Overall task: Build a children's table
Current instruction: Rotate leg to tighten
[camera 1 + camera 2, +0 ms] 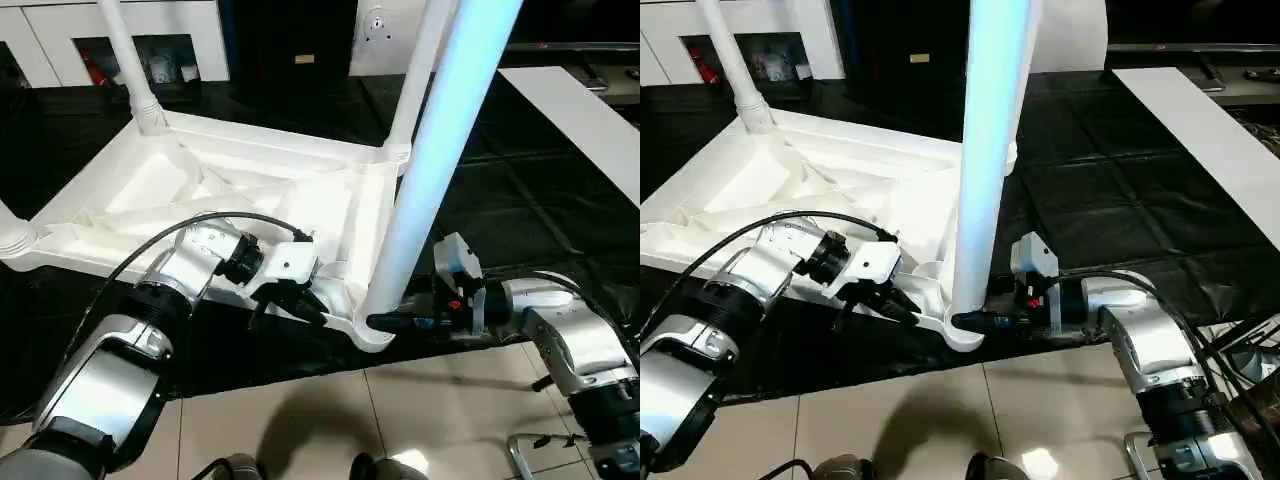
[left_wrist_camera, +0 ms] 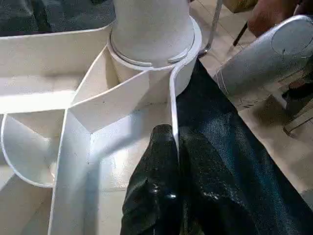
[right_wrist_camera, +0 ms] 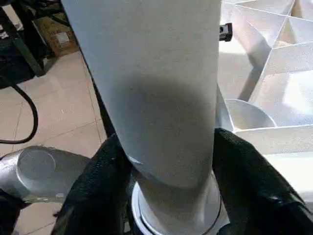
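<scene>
Upside down on black sheeting, the table top shows its ribbed underside, with legs standing up from its corner sockets. One leg rises at the far left corner, another at the far right, and a stub of a third shows at the left edge. The nearest leg stands in the near corner socket, close to the camera and leaning slightly.

The left gripper sits at the near edge of the top, just beside that socket. In the left wrist view its two black fingers are pressed together on a thin upright rim of the top, one finger on each side, so it is pinching the rim.

The right gripper reaches in from the right, level with the floor, to the base of the nearest leg. In the right wrist view its fingers stand on either side of the leg just above the socket collar, close against it; whether they press on the leg cannot be told.

Beyond the sheeting a white cabinet with glass doors stands at the far left, and a flat white panel lies at the right. Beige floor tiles lie in front of the sheeting under the robot's forearms.
</scene>
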Controlling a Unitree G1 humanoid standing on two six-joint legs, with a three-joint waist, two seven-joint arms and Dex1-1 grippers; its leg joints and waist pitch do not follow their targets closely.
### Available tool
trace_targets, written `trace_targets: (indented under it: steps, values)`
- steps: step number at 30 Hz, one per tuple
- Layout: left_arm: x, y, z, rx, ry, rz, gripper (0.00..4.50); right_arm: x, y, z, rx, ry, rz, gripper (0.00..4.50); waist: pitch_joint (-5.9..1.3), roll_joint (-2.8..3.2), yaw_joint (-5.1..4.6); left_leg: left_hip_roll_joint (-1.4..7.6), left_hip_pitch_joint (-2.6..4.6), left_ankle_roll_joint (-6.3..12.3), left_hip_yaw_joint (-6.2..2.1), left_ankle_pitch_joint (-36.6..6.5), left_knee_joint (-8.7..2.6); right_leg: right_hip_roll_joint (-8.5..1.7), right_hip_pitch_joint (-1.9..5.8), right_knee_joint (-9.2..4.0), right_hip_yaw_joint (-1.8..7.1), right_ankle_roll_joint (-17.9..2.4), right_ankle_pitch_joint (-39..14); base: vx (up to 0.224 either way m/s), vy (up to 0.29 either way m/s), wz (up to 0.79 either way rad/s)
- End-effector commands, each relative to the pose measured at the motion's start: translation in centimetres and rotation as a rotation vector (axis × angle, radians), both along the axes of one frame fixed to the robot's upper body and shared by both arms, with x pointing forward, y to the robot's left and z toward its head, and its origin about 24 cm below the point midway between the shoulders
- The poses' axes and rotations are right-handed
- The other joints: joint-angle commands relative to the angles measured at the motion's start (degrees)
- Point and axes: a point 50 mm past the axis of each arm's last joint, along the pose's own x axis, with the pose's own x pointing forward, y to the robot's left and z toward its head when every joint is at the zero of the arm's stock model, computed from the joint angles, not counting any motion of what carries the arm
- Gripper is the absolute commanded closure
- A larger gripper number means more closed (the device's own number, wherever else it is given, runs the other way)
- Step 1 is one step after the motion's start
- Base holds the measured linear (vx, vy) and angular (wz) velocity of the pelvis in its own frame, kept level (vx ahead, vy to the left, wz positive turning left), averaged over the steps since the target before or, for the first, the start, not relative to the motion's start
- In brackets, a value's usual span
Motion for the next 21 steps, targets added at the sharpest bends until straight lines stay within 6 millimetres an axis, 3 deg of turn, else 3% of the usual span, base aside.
trace_targets:
  steps: [1, 7, 11, 12, 15, 18, 21]
  values:
    - [-0.2, -0.4, -0.2, 0.052, -0.006, -0.063, 4.50, 0.2, 0.0, 0.5, 0.005, -0.015, 0.016, 2.34, -4.31, -0.30, -0.36, 2.50, -0.17, 6.08, 0.11, -3.39, -3.62, -4.51, 4.29, -3.56, 3.64, -10.96, -15.11, 0.000, 0.000, 0.00]
    - [0.1, -0.1, -0.3, 0.051, -0.026, -0.011, 4.50, -0.1, 0.3, 0.3, 0.038, 0.006, -0.021, 2.53, -4.38, -0.09, -0.31, 2.62, -0.01, 5.80, 0.13, -3.52, -3.63, -4.43, 4.20, -3.53, 3.67, -11.03, -14.23, 0.000, 0.000, 0.00]
    - [1.0, -0.8, -0.2, -0.002, -0.038, 0.143, 4.50, 0.0, 1.5, -0.6, 0.068, 0.023, -0.178, 2.53, -4.10, 0.00, -0.40, 2.61, 0.25, 3.93, 0.11, -5.77, -3.97, -4.56, 3.97, -4.17, 3.60, -9.56, -19.12, 0.000, 0.000, 0.00]
    - [1.6, -1.5, -0.2, -0.042, -0.037, 0.258, 4.50, 0.2, 2.5, -1.3, 0.081, 0.036, -0.292, 2.53, -4.07, 0.03, -0.64, 2.49, 0.40, 2.87, 0.04, -7.09, -4.07, -4.59, 3.91, -4.53, 3.50, -8.73, -22.09, 0.000, 0.000, 0.00]
    - [2.1, -2.7, -0.1, -0.106, -0.022, 0.375, 4.50, 0.5, 3.7, -1.9, 0.098, 0.060, -0.404, 2.54, -3.79, -0.12, -1.05, 2.00, 0.44, 1.48, 0.02, -8.39, -4.19, -4.47, 3.83, -5.34, 3.25, -6.20, -28.26, 0.000, 0.000, 0.00]
    - [2.4, -4.5, 0.1, -0.179, -0.012, 0.478, 4.50, 1.1, 5.5, -2.3, 0.141, 0.105, -0.527, 2.54, -3.48, -0.06, -2.40, 1.77, 0.40, 1.01, -0.37, -11.67, -4.32, -4.44, 3.70, -6.25, 2.71, -4.39, -32.91, 0.000, 0.000, 0.00]
    - [3.0, -6.4, 0.6, -0.251, -0.042, 0.594, 4.50, 2.7, 7.8, -2.3, 0.145, 0.124, -0.698, 2.54, -3.70, 0.15, -3.53, 1.68, 0.31, 1.40, -0.49, -12.01, -4.24, -4.48, 3.75, -6.40, 2.62, -4.23, -32.64, 0.000, 0.000, 0.00]
